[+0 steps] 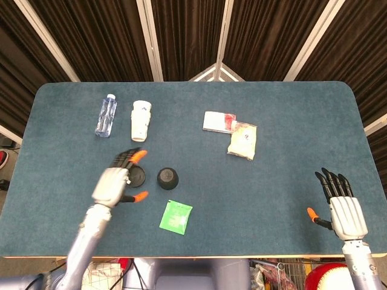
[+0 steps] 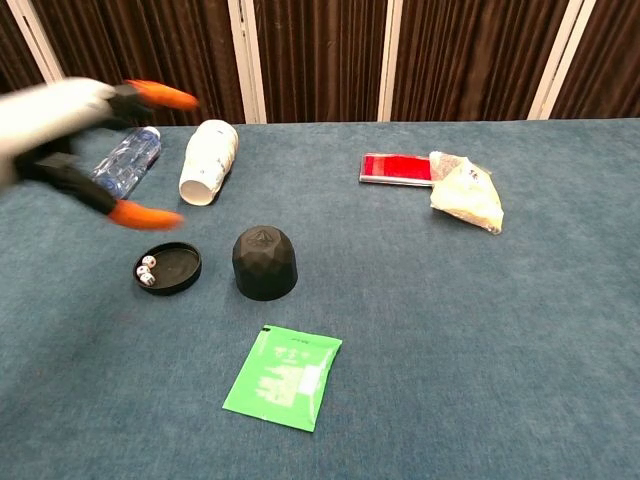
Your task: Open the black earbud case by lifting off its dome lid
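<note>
From the head view, the blue worktop point(image 1: 290, 151) carries one bottle point(image 1: 105, 115), one white cup point(image 1: 140, 120) on its side, one red-and-white packet point(image 1: 218, 121) touching one yellowish bag point(image 1: 242, 140), one green sachet point(image 1: 175, 216), one dome lid point(image 1: 167, 177) and one base point(image 1: 134, 176). The lid stands apart from the base, just to its right. The left hand point(image 1: 115, 183) is released, fingers spread, holding nothing, partly over the base. The right hand point(image 1: 341, 205) lies flat and spread near the worktop's right front corner, holding nothing.

From the chest view, the lid point(image 2: 265, 263) sits upright on the worktop beside the open base point(image 2: 168, 267), which holds small white pieces. The left hand point(image 2: 75, 135) is blurred, raised above the worktop, fingers apart. The sachet point(image 2: 284, 376) bears white printing too small to read. No other writing is legible.
</note>
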You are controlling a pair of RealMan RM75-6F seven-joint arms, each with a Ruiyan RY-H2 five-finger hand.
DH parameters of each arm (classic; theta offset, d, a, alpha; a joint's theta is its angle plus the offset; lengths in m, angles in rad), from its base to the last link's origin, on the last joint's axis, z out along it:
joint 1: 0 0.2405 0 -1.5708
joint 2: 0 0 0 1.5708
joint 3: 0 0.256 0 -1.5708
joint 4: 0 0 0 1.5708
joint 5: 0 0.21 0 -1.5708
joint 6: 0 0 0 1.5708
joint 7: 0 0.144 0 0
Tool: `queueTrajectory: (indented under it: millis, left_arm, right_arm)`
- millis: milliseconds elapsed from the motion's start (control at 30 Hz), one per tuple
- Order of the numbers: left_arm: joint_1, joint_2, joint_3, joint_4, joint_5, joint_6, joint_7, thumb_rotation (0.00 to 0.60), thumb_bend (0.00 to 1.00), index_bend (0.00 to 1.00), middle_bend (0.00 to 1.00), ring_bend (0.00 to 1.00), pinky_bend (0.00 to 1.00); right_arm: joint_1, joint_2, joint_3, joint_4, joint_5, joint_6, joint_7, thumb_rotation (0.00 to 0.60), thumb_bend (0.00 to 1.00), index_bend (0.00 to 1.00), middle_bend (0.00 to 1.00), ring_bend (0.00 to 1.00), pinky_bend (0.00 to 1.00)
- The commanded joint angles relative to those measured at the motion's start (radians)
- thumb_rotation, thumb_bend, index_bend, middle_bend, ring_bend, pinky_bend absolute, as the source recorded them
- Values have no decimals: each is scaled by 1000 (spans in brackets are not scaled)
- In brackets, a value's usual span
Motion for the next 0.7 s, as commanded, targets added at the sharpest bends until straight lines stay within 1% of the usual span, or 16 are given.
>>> queueTrajectory:
  millis: [33, 133, 233, 333, 400, 567, 700]
  left_arm:
    - [180, 128, 130, -65, 131, 249, 151, 600, 274, 132, 45, 0, 0]
    - [246, 170, 167, -46, 135, 304, 96, 600, 274, 133, 58, 0, 0]
    - [295, 200, 184, -12, 110, 330, 43, 600, 276, 133, 60, 0, 0]
    - [329, 215, 185, 12, 73, 337, 9, 600, 281, 137, 65, 0, 0]
    - [337, 225, 182, 9, 53, 331, 7, 600, 289, 134, 71, 0, 0]
    - [355, 249, 179, -6, 61, 330, -12, 600, 291, 141, 86, 0, 0]
    - [370, 260, 178, 4, 78, 337, -26, 600, 291, 144, 86, 0, 0]
  right_arm:
    - [-1, -9, -4, 5, -6, 8, -5, 600, 288, 68, 24, 68, 11]
    - [-2, -10, -4, 6, -9, 12, -6, 600, 288, 68, 24, 68, 11]
    - [-4, -11, -3, 9, -10, 19, -17, 600, 289, 68, 24, 68, 11]
    - [-6, -14, -1, 10, -8, 23, -30, 600, 289, 68, 24, 68, 11]
    - [-6, -14, -1, 10, -8, 22, -32, 600, 289, 68, 24, 68, 11]
    - [-6, -16, 0, 6, -12, 27, -38, 600, 289, 68, 24, 68, 11]
    - [-6, -15, 2, -1, -15, 30, -38, 600, 289, 68, 24, 68, 11]
